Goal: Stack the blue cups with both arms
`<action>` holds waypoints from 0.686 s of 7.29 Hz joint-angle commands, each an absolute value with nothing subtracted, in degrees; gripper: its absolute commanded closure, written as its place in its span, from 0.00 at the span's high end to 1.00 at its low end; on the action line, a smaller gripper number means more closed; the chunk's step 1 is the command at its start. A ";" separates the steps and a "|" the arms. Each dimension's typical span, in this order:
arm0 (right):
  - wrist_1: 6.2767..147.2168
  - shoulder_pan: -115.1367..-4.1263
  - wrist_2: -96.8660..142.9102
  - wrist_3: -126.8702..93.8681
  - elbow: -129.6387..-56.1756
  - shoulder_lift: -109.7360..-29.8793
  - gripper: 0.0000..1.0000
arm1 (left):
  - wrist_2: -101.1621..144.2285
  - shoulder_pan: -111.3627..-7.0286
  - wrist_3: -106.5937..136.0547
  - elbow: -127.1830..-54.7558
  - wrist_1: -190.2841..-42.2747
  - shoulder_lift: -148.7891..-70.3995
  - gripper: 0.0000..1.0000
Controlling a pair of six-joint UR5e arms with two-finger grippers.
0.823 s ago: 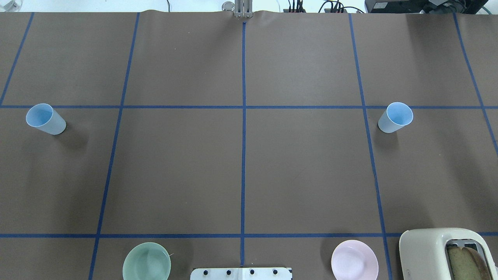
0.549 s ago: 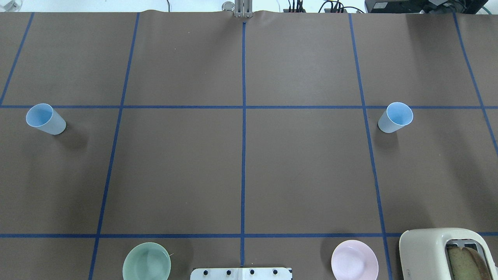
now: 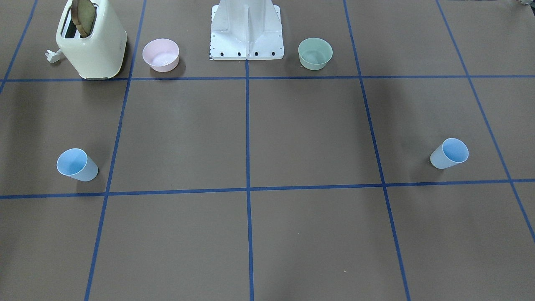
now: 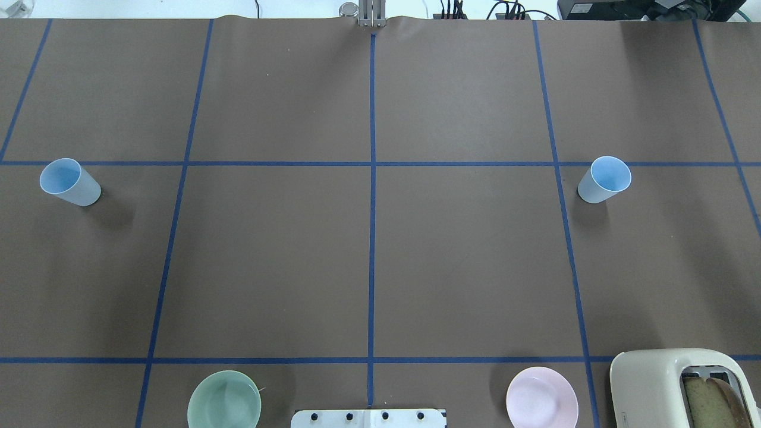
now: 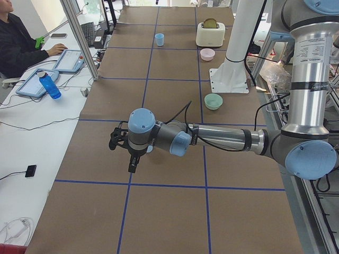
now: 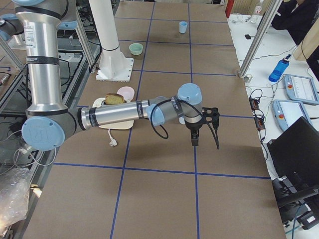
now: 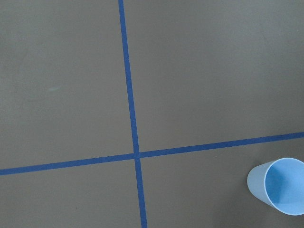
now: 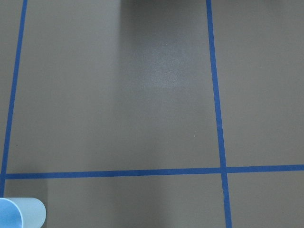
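Overhead exterior shows the left blue cup (image 4: 70, 182) and right blue cup (image 4: 604, 179) upright, well apart on the counter (image 4: 267, 267). Nearby hover the left claw (image 5: 124, 152) and right claw (image 6: 205, 142); parted or clenched, I cannot tell. A finger clipping a rim could topple either cup

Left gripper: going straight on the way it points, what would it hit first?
The left gripper points down, so likely the bare table cover, near a tape crossing; the blue cup sits aside.
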State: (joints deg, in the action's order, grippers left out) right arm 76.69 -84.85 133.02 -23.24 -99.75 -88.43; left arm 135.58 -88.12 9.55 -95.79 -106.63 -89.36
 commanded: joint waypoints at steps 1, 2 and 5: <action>76.47 -84.21 134.55 -23.47 -99.84 -88.16 1.00 | 135.35 -87.72 9.93 -95.19 -106.44 -90.87 0.98; 76.12 -84.03 134.73 -23.47 -100.45 -88.59 1.00 | 135.18 -85.97 13.24 -94.23 -105.91 -93.32 0.98; 76.02 -72.38 130.81 -29.08 -100.54 -84.30 1.00 | 134.91 -78.59 18.98 -91.23 -106.43 -97.38 0.98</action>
